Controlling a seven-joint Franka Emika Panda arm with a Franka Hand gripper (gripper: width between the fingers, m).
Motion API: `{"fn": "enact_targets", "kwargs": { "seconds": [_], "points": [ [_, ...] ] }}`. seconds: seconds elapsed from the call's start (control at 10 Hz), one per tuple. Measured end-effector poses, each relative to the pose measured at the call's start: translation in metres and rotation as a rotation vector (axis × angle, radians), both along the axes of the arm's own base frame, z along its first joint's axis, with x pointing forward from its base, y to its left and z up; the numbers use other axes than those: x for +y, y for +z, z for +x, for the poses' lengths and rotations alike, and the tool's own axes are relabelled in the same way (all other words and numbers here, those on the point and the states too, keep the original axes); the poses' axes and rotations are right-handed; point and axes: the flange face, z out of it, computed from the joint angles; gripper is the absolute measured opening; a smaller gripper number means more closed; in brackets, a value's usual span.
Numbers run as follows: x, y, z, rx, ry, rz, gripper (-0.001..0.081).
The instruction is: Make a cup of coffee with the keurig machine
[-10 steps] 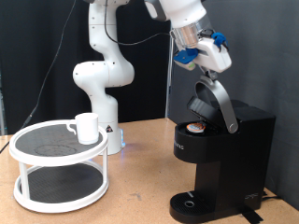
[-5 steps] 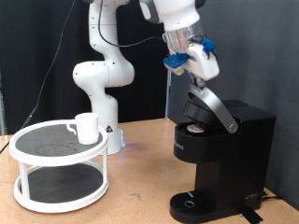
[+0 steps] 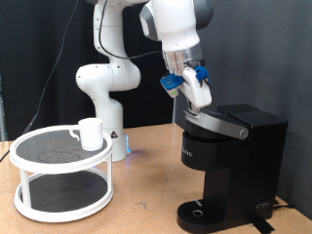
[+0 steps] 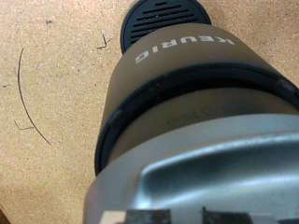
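Observation:
The black keurig machine (image 3: 244,161) stands at the exterior view's right, its lid with the silver handle (image 3: 222,123) lowered nearly flat. My gripper (image 3: 194,95), with blue pieces near the wrist, rests on the lid's front end from above. The small white cup (image 3: 91,133) stands on the top shelf of a round white rack (image 3: 60,156) at the exterior view's left, far from the gripper. The wrist view looks down on the machine's rounded front (image 4: 177,89), the silver handle (image 4: 224,173) and the drip tray (image 4: 166,19). The coffee pod is hidden.
The white arm's base (image 3: 102,88) stands behind, between rack and machine. The wooden table (image 3: 146,200) lies between them. A dark curtain forms the backdrop. The rack's lower shelf (image 3: 58,195) holds nothing.
The gripper has moved down and towards the exterior view's left, pushing the raised lid down. The pod seen under the open lid is now covered. The cup has not moved.

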Motion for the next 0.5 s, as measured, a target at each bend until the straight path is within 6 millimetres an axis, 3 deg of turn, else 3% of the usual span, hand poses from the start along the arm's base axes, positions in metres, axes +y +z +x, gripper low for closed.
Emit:
{"fn": "enact_targets", "kwargs": {
  "seconds": [0.5],
  "points": [
    [0.0,-0.032,0.009,0.006,0.007,-0.008,0.0]
  ]
}}
